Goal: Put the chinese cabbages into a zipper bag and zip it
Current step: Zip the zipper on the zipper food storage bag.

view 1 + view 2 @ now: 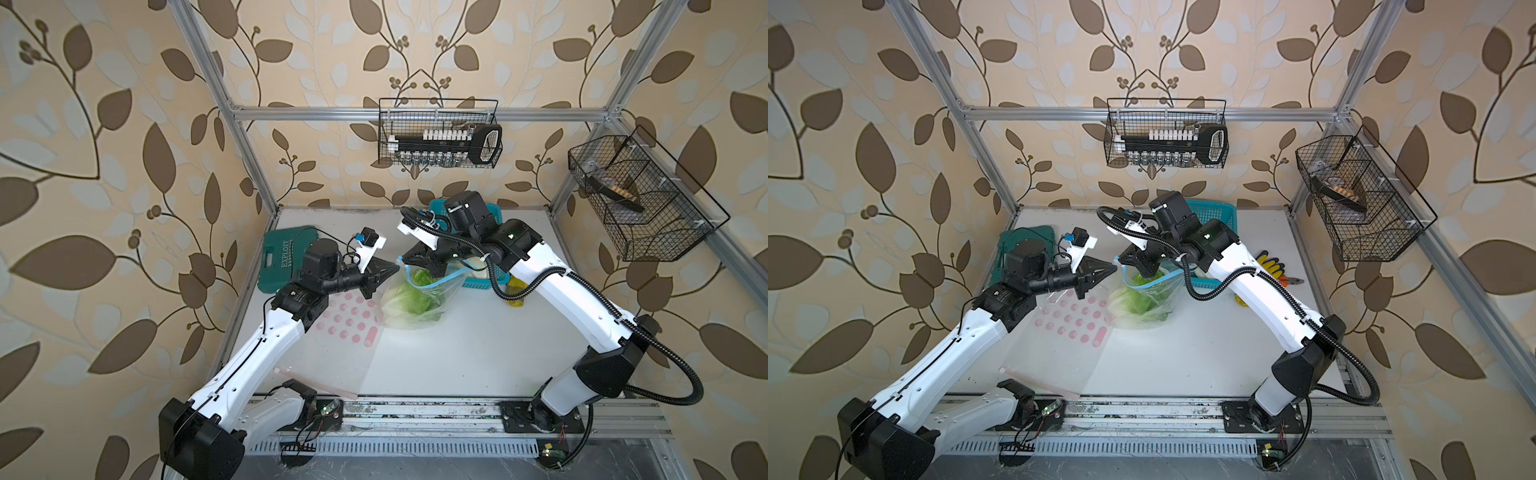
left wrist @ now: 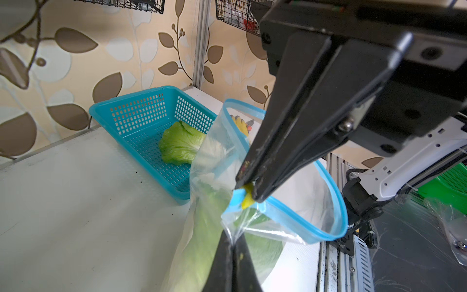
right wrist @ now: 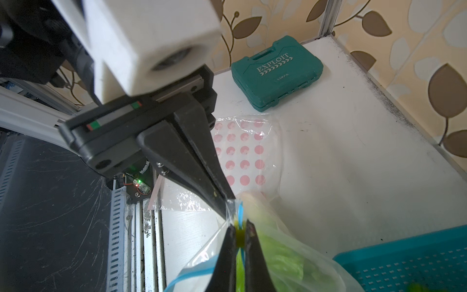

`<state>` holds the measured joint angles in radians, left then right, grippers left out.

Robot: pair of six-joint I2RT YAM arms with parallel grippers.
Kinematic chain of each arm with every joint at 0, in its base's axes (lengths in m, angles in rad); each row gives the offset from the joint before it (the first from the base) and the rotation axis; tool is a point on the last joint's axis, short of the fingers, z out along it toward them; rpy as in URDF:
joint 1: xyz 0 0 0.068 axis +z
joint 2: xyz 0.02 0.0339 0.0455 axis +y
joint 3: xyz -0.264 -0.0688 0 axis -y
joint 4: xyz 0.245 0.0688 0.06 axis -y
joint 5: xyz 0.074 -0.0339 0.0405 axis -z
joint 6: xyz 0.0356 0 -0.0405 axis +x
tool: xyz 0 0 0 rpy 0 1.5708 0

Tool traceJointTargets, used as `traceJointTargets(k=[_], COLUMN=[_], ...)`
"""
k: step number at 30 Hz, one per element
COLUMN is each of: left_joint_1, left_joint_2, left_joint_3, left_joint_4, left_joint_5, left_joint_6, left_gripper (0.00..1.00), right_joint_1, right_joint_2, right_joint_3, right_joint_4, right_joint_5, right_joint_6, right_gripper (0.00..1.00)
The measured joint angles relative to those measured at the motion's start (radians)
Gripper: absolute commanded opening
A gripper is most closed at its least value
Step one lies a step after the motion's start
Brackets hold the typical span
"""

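White tabletop (image 1: 478, 345): teal toolbox (image 1: 282, 254), dotted bag (image 1: 349, 322), blue basket (image 2: 141, 115); left pincer (image 1: 394, 266) and right pincer (image 2: 246, 193) tight on zipper bag (image 1: 411, 303).

White table (image 1: 457, 353) bears teal case (image 1: 282, 253), blue basket (image 2: 141, 113), dotted bag (image 1: 349, 324) and zipper bag (image 1: 411, 301).

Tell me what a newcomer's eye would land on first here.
The clear zipper bag mid-table, green chinese cabbage inside, its blue-rimmed mouth open. Left gripper and right gripper are both shut on its rim at one corner. Another cabbage lies in the blue basket beside it.
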<state>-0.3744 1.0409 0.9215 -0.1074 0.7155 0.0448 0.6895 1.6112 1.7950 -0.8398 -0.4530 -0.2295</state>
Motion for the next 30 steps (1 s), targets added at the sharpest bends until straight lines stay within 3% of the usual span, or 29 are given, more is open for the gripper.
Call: traceJointTargets(k=[30], left_joint_1=[-0.006], left_joint_2=[0.007], left_joint_3=[-0.012], left_joint_4=[0.024], left_joint_5=[-0.01], left_joint_6=[0.022], left_gripper=[0.0], right_joint_1=[-0.018], right_joint_2=[-0.017], right_joint_3=[-0.042], right_joint_4=[0.021], right_joint_5=[-0.053], right_joint_6=[0.032], right_gripper=[0.11])
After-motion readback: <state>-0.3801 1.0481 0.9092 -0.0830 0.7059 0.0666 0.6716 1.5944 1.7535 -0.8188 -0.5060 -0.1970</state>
